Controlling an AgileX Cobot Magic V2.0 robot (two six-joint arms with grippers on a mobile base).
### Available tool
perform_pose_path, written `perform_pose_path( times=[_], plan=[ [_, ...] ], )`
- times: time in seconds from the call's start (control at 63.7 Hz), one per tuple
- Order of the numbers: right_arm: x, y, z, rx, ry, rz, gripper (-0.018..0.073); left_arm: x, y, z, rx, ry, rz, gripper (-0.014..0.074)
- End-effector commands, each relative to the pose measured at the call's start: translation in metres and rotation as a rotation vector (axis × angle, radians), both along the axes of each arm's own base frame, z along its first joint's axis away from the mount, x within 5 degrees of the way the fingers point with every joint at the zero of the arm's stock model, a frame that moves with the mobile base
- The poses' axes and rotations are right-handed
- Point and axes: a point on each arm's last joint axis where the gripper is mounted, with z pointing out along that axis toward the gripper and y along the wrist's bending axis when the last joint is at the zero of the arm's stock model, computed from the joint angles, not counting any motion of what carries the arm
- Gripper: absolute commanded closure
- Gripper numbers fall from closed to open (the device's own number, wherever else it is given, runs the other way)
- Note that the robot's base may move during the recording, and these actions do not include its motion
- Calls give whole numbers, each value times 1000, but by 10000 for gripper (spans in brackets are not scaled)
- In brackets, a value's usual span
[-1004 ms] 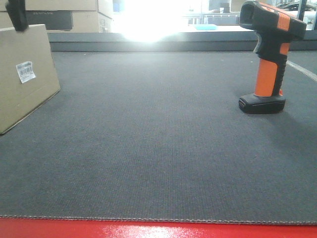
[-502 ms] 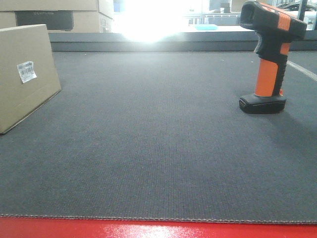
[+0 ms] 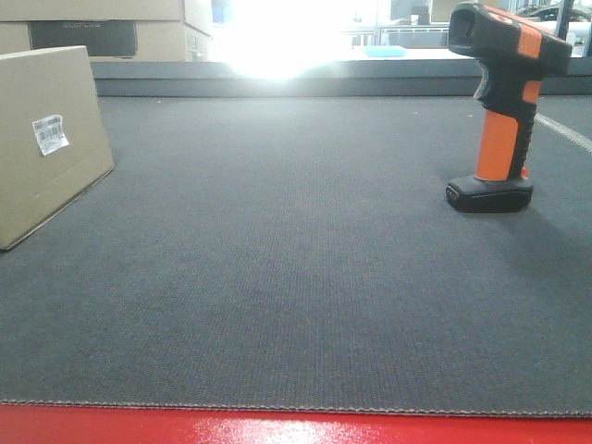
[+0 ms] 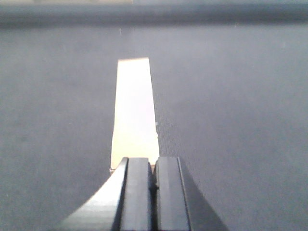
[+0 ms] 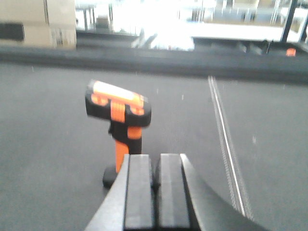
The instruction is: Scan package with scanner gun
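Observation:
The package [image 3: 46, 157], a plain tan box with a small white barcode sticker [image 3: 49, 134], stands on the dark mat at the far left. In the left wrist view its top face shows as a bright tan strip [image 4: 134, 110], just beyond my left gripper [image 4: 154, 162], which is shut with nothing between its fingers. The scanner gun [image 3: 504, 111] stands upright on its black foot at the right, its head pointing left. In the right wrist view the scanner gun [image 5: 120, 120] is ahead and slightly left of my right gripper [image 5: 156, 159], also shut and empty. Neither gripper shows in the front view.
Cartons with a dark panel [image 3: 83, 37] are stacked behind the package at the back left. A raised ledge [image 3: 277, 79] runs along the mat's far side. A red edge [image 3: 296, 430] borders the front. A white line [image 5: 226, 144] crosses the mat right of the scanner.
One second ago a dark gripper hung at the package's top edge in the front view; it has since risen out of that view. The package and scanner gun stay put.

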Motion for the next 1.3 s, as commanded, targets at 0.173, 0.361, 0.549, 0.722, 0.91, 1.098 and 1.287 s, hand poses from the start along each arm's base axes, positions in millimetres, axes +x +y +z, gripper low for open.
perform_pose_path(
  times=[0.173,0.361,0.549,0.722,0.91,1.098,1.287],
  plan=[
    [-11,0,1,-17,-42,-5,712,-41,2,-25,-26,-231,-10,707],
    [-11,0,1,-17,-40,-5,712,-49,2,-27,-28,-258,-10,707],
    [-11,0,1,-17,-40,-5,712,-49,2,-26,-28,-262,-10,707],
    [-11,0,1,-17,-40,-5,712,-49,2,-26,-28,-264,-10,707],
    [-11,0,1,-17,-40,-5,712,-49,2,-26,-28,-264,-10,707],
    [-11,0,1,-17,-40,-5,712,-49,2,-27,-28,-264,-10,707],
    [-11,0,1,-17,-40,-5,712,-68,8,-43,-6,-300,56,707]
  ],
)
